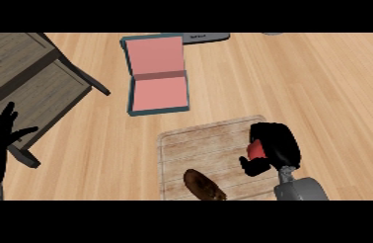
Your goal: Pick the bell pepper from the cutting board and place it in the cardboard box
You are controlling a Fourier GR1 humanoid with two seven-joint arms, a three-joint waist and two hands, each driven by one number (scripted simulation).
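Red bell pepper (256, 149) sits gripped in the right robot hand (271, 147) at the cutting board's (197, 148) right edge, apparently slightly lifted. Left robot hand (10, 128) rests open at the tabletop's (291, 79) left edge.

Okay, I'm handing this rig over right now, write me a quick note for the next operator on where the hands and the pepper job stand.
Right hand: over the cutting board's right side, fingers curled round the red bell pepper.
Left hand: open, resting at the view's left edge.
Cardboard box: open, pink inside, beyond the board toward the counter's far side, nothing in it.
A brown item lies at the board's near edge.
Done: pepper grasped. Whether it is lifted is unclear.
Left: carry it to the box and release it there.
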